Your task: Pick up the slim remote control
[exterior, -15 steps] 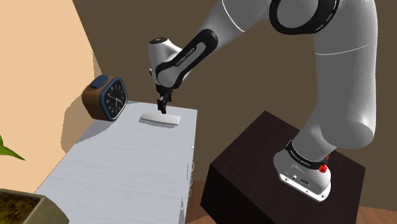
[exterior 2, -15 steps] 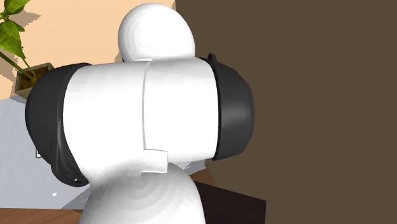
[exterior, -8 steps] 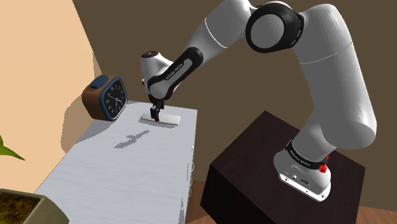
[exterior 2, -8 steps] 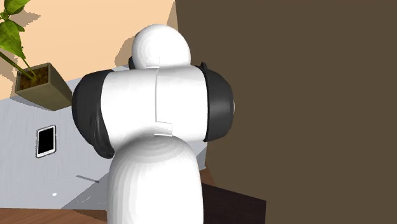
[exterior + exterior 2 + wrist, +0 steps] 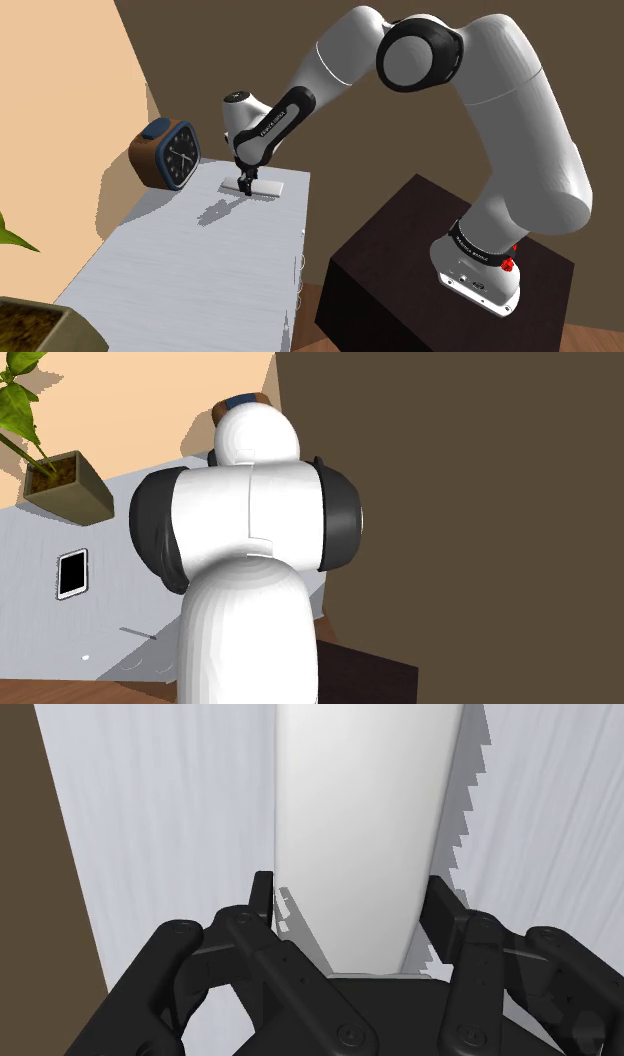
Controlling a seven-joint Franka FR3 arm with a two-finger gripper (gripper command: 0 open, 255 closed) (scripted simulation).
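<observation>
Two fingers of my hand (image 5: 350, 899) stand spread astride the white slim remote (image 5: 365, 804), lying flat at the bench's (image 5: 190, 270) far end near the clock (image 5: 170, 153). It sits low: closing too high, I judge, would let the pads slip over it.

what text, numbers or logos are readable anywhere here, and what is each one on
None can be read.
Pale lettering on the arm's dark forearm band: too small to read.
Pale lettering on the dark base band low on the arm: too small to read.
clock face: pale marks around the dial, too small to read as numbers.
slim remote: plain white, no text.
flat device with a black screen: no text.
</observation>
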